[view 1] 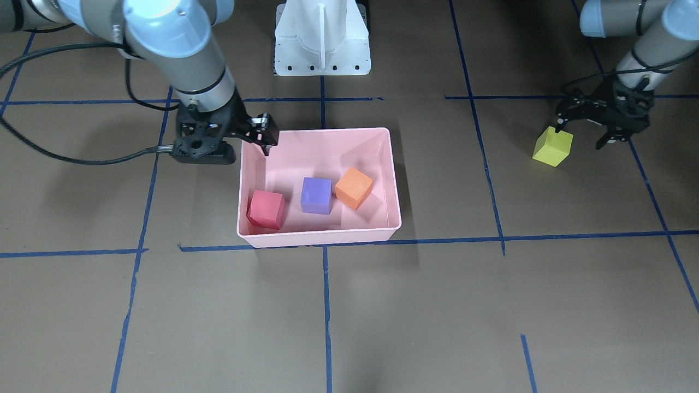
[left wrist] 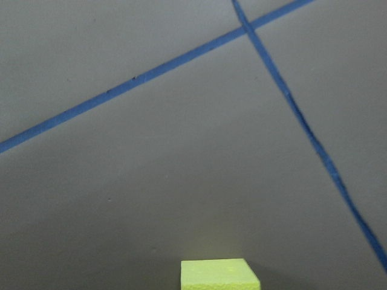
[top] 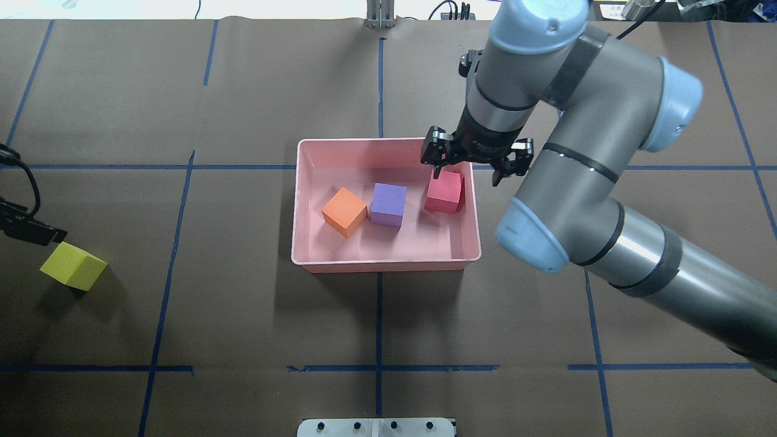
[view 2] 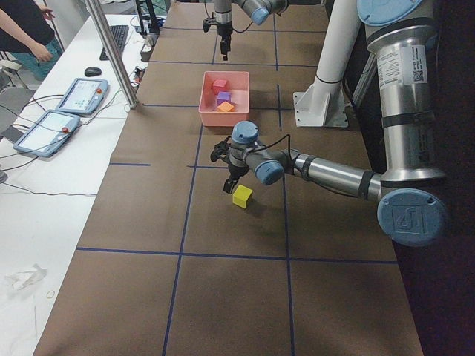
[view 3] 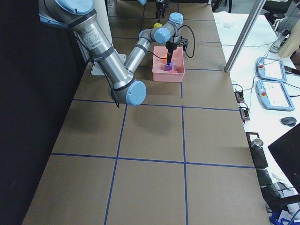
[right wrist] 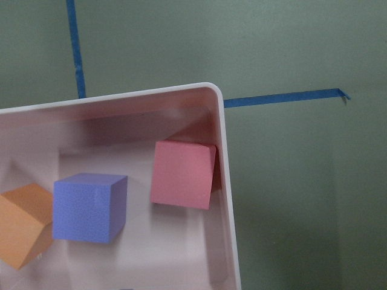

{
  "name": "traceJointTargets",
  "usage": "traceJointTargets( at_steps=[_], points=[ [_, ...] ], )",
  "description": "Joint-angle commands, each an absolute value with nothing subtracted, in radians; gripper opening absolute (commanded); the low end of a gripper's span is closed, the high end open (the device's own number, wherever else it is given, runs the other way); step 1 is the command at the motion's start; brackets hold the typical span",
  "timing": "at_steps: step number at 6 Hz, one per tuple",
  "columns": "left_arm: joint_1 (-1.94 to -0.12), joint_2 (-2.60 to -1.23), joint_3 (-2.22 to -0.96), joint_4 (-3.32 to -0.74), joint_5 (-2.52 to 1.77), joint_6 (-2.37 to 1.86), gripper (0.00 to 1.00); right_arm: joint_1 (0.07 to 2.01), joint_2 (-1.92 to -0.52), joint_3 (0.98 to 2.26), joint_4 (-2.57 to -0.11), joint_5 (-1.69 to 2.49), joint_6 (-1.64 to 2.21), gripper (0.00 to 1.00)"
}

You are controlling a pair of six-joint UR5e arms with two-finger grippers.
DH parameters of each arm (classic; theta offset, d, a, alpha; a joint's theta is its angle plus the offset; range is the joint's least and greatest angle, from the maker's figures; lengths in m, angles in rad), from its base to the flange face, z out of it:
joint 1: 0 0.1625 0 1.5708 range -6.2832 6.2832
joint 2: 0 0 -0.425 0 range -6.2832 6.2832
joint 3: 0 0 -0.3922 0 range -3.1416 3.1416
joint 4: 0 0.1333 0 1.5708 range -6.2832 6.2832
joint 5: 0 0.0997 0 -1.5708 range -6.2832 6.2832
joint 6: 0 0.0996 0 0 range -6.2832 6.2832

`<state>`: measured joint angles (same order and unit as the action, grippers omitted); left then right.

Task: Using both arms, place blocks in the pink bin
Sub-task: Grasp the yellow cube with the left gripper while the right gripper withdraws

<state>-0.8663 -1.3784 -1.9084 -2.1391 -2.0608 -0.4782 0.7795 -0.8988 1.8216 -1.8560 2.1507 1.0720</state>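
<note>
Right pincer [top: 475, 167]: jaws spread, empty, above one end of the pink bin [top: 340, 265].
Red block [top: 444, 192]: directly under that pincer, in the bin, against its wall.
Purple block [top: 388, 204], orange block [top: 344, 211]: in the bin, farther from it.
Left pincer [view 1: 583, 135]: jaws spread, holding nothing.
Yellow-green block [view 1: 552, 146]: on the tabletop [view 1: 437, 316], just below one fingertip, well apart from the bin.

Four blocks (red [view 1: 266, 209], purple [view 1: 316, 195], orange [view 1: 354, 187], yellow-green [view 1: 552, 146]), one pink bin [view 1: 319, 238], two arms: left arm [view 1: 652, 46], right arm [view 1: 191, 60].
</note>
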Motion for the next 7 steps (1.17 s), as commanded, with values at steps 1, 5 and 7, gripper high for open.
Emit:
traceJointTargets(
  at_steps=[1,5,7],
  points=[
    [-0.795,-1.371,-1.870,-2.174,-2.003,-0.534,1.00,0.787,-0.916,1.839,-1.856,2.154,1.063,1.00],
    [-0.784,-1.385,-1.700,-2.355,-2.020,-0.554,0.98,0.787,-0.952,1.879,-1.856,2.152,1.063,1.00],
    [-0.788,-1.396,-1.723,-2.342,-2.126,-0.555,0.30,0.787,-0.957,1.882,-1.856,2.152,1.063,1.00]
  ],
)
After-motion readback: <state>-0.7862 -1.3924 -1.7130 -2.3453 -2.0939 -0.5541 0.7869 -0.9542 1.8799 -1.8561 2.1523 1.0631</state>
